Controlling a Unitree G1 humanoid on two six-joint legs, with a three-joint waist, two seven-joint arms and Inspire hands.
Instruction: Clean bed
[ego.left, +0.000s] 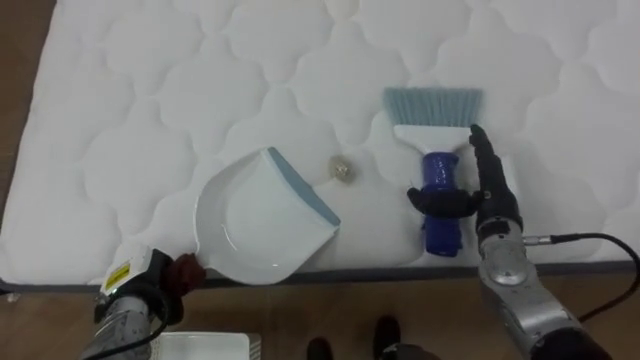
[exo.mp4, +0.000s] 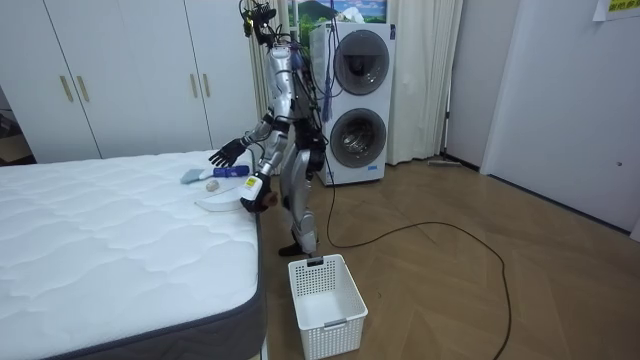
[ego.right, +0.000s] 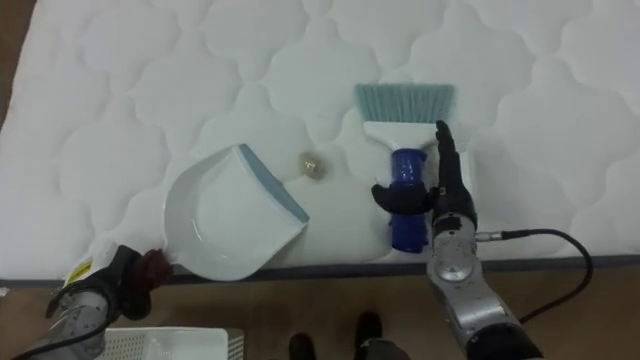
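The right hand (ego.left: 492, 188) is open, with its fingers straight and pointing up the bed (ego.left: 140, 110). Its thumb lies across the blue handle of the brush (ego.left: 433, 125), which rests flat on the mattress. The left hand (ego.left: 152, 290), low at the bed's edge, is closed round the handle of the white dustpan (ego.left: 255, 225). A small crumpled scrap (ego.left: 342, 168) lies between dustpan and brush. The print on a yellow label (ego.left: 118, 273) at the left wrist cannot be read.
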